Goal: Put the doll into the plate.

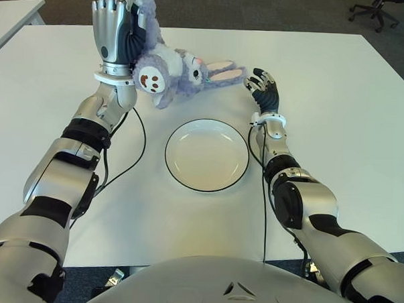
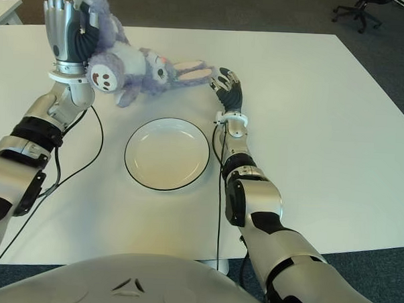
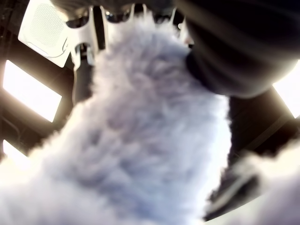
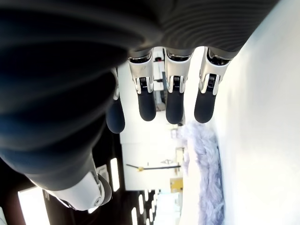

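A purple plush rabbit doll [image 1: 172, 70] lies on the table, behind the plate and to its left. My left hand [image 1: 117, 28] is raised and shut on one of the doll's legs, and purple fur [image 3: 140, 140] fills the left wrist view. The doll's long ears [image 1: 222, 72] stretch to the right. A white plate [image 1: 206, 154] with a dark rim lies on the white table [image 1: 338, 110], with nothing in it. My right hand [image 1: 264, 87] shows just right of the ear tips, fingers [image 4: 173, 101] spread and holding nothing.
A black cable [image 1: 131, 155] runs across the table left of the plate. Another cable [image 1: 262, 194] trails along my right forearm. A second white table [image 1: 13, 12] stands at the far left, and an office chair [image 1: 376, 10] at the far right.
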`<state>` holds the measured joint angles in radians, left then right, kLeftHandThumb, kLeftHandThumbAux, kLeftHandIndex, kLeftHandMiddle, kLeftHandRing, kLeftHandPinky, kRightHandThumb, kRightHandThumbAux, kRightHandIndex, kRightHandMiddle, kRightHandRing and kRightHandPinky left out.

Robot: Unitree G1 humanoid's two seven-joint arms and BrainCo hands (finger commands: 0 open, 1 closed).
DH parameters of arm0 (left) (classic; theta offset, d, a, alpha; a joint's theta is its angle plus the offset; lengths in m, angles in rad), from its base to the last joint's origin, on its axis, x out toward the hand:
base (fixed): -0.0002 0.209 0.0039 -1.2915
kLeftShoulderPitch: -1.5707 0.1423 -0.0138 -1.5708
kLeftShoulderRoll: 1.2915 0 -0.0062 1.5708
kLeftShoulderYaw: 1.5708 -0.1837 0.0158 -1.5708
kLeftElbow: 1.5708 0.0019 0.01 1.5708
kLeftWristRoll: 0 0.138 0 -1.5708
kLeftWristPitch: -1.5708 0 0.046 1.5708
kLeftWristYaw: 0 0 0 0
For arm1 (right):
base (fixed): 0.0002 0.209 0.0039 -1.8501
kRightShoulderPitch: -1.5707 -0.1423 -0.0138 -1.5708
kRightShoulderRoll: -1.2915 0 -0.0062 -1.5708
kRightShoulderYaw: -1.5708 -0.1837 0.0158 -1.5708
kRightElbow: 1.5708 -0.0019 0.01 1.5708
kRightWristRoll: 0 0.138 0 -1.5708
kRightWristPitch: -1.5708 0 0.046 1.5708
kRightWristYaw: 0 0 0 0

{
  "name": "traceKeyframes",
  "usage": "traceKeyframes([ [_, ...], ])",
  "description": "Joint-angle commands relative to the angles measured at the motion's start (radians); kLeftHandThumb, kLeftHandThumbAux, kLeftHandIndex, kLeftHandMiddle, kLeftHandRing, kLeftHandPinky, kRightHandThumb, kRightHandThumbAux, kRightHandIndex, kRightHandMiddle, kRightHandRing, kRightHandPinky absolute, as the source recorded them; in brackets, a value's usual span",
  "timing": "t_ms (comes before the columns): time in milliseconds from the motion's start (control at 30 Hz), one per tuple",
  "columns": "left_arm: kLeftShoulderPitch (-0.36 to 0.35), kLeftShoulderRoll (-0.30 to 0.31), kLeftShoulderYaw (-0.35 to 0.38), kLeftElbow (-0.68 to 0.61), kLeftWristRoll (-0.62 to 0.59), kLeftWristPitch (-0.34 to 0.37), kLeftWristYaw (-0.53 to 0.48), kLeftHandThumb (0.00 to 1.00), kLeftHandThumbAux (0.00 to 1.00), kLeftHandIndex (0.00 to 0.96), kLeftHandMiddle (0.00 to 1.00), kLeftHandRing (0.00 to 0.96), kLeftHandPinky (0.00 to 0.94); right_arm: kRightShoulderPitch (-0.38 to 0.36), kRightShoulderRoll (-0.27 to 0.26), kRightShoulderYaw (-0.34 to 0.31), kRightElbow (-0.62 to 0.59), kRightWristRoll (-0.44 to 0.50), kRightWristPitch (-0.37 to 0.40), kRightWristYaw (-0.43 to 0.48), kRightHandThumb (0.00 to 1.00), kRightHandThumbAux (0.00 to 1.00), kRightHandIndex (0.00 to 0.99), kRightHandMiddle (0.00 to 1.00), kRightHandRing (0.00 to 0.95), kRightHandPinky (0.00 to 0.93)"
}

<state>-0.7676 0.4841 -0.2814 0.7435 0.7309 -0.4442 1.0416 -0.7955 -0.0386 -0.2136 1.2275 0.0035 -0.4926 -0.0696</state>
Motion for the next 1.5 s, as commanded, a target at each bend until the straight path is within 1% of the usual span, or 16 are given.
traceKeyframes([
  [33,-0.017,0.015,0.007,-0.012,0.016,0.002,-0.024,0.846,0.655,0.406,0.576,0.649,0.659,0.102,0.024,0.003,0.068,0.000,0.044,-0.002,0.412,0.773,0.211,0.155,0.153,0.217],
  [300,-0.026,0.023,0.013,-0.022,0.006,0.004,-0.076,0.846,0.657,0.402,0.563,0.635,0.638,0.101,0.026,0.006,0.069,-0.004,0.043,-0.003,0.399,0.782,0.211,0.151,0.145,0.194],
  [333,-0.028,0.023,0.014,-0.024,0.006,0.009,-0.081,0.846,0.657,0.401,0.562,0.625,0.610,0.101,0.026,0.007,0.069,-0.005,0.043,-0.003,0.389,0.784,0.209,0.148,0.139,0.186],
  [533,-0.031,0.022,0.022,-0.040,0.001,0.025,-0.111,0.845,0.658,0.398,0.562,0.611,0.587,0.100,0.025,0.010,0.070,-0.006,0.046,-0.005,0.384,0.782,0.206,0.146,0.137,0.197],
  [600,-0.032,0.022,0.024,-0.044,0.001,0.027,-0.117,0.845,0.659,0.396,0.557,0.595,0.555,0.099,0.025,0.010,0.070,-0.006,0.048,-0.005,0.392,0.780,0.207,0.147,0.138,0.195],
  [667,-0.033,0.022,0.025,-0.046,0.003,0.028,-0.121,0.844,0.660,0.395,0.555,0.589,0.553,0.099,0.025,0.011,0.070,-0.005,0.049,-0.005,0.401,0.780,0.208,0.147,0.136,0.185],
  [700,-0.034,0.022,0.026,-0.048,0.004,0.029,-0.123,0.844,0.660,0.393,0.546,0.568,0.508,0.099,0.025,0.011,0.070,-0.005,0.049,-0.005,0.409,0.780,0.208,0.148,0.135,0.188],
  [733,-0.035,0.022,0.028,-0.051,0.005,0.029,-0.127,0.843,0.660,0.393,0.544,0.562,0.496,0.099,0.025,0.012,0.070,-0.005,0.049,-0.005,0.413,0.780,0.209,0.148,0.135,0.189],
  [1000,-0.034,0.027,0.040,-0.092,0.011,0.052,-0.157,0.843,0.661,0.391,0.536,0.558,0.527,0.096,0.023,0.013,0.072,-0.004,0.053,-0.005,0.428,0.778,0.205,0.151,0.140,0.190],
  [1067,-0.035,0.029,0.040,-0.099,0.023,0.063,-0.149,0.844,0.660,0.393,0.535,0.557,0.504,0.095,0.023,0.013,0.072,-0.004,0.055,-0.005,0.423,0.778,0.206,0.149,0.139,0.191],
  [1100,-0.036,0.030,0.039,-0.100,0.027,0.066,-0.146,0.844,0.660,0.394,0.532,0.548,0.454,0.095,0.023,0.013,0.072,-0.004,0.055,-0.005,0.420,0.778,0.207,0.149,0.139,0.192],
  [1167,-0.038,0.031,0.040,-0.106,0.031,0.071,-0.143,0.844,0.660,0.396,0.530,0.541,0.434,0.094,0.023,0.013,0.073,-0.004,0.056,-0.005,0.412,0.780,0.209,0.149,0.140,0.198],
  [1200,-0.039,0.031,0.041,-0.110,0.031,0.071,-0.144,0.844,0.659,0.396,0.530,0.541,0.433,0.094,0.023,0.013,0.073,-0.004,0.056,-0.005,0.409,0.780,0.210,0.149,0.141,0.199],
  [1433,-0.045,0.031,0.045,-0.119,0.029,0.065,-0.151,0.847,0.657,0.399,0.548,0.572,0.517,0.092,0.023,0.016,0.075,-0.006,0.055,-0.008,0.395,0.785,0.215,0.152,0.145,0.206],
  [1467,-0.045,0.033,0.045,-0.125,0.030,0.064,-0.153,0.847,0.657,0.399,0.549,0.574,0.520,0.092,0.023,0.016,0.075,-0.007,0.055,-0.008,0.394,0.785,0.215,0.152,0.145,0.206],
  [1500,-0.046,0.034,0.045,-0.130,0.031,0.063,-0.155,0.847,0.657,0.399,0.554,0.576,0.468,0.091,0.024,0.017,0.075,-0.008,0.054,-0.008,0.405,0.782,0.214,0.153,0.146,0.205],
])
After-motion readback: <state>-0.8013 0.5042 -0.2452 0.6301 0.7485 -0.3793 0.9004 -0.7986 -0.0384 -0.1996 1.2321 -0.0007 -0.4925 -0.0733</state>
